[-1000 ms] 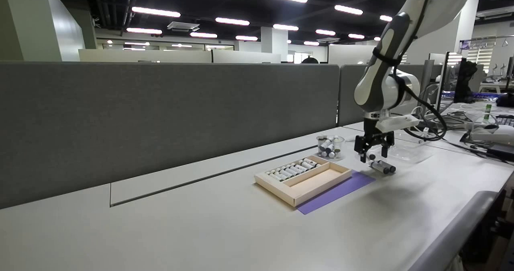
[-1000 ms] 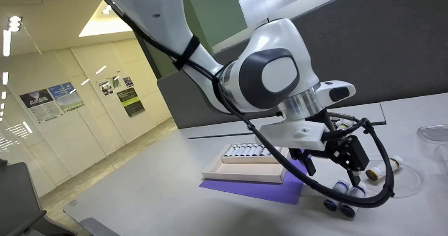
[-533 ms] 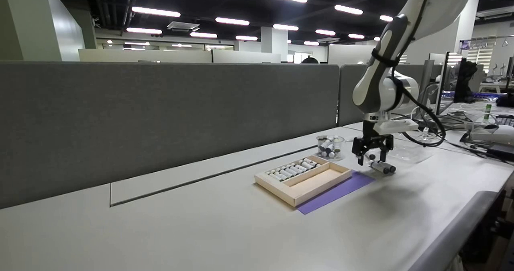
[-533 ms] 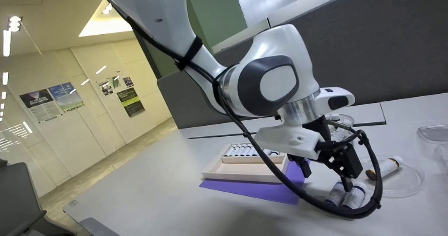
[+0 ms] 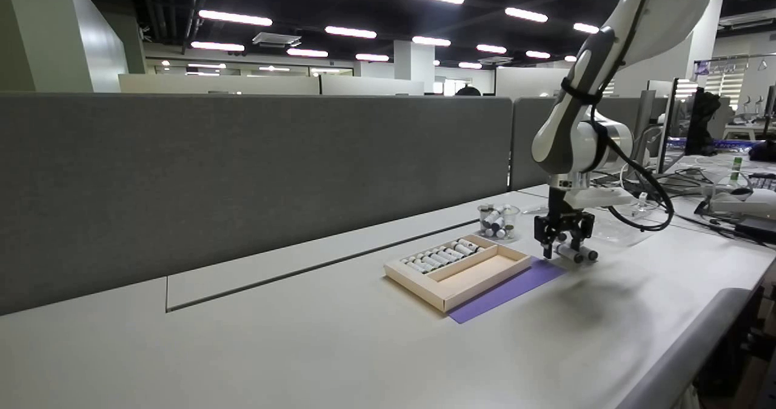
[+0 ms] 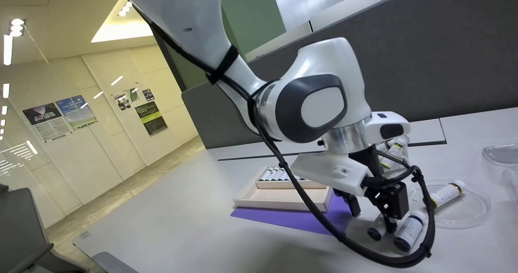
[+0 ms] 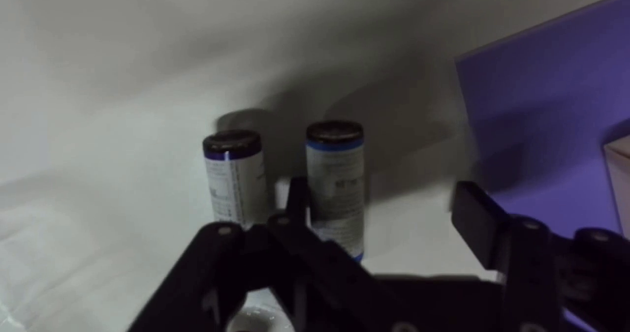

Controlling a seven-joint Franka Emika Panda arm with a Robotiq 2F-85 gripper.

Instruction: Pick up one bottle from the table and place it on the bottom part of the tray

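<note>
Lower than a second earlier, the pincer (image 7: 381, 194) straddled a bottle (image 7: 337, 189), jaws apart, one dividing it from its neighbour (image 7: 235, 184), likely for grip room; the tray (image 5: 482, 271) lay beyond the other.

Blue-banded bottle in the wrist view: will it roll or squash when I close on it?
The blue-banded bottle will likely roll if pushed, being a cylinder lying on its side. It may shift sideways first, as the gripper is open with one finger close beside it and the other apart. Squashing seems unlikely: its walls look straight and rigid.
</note>
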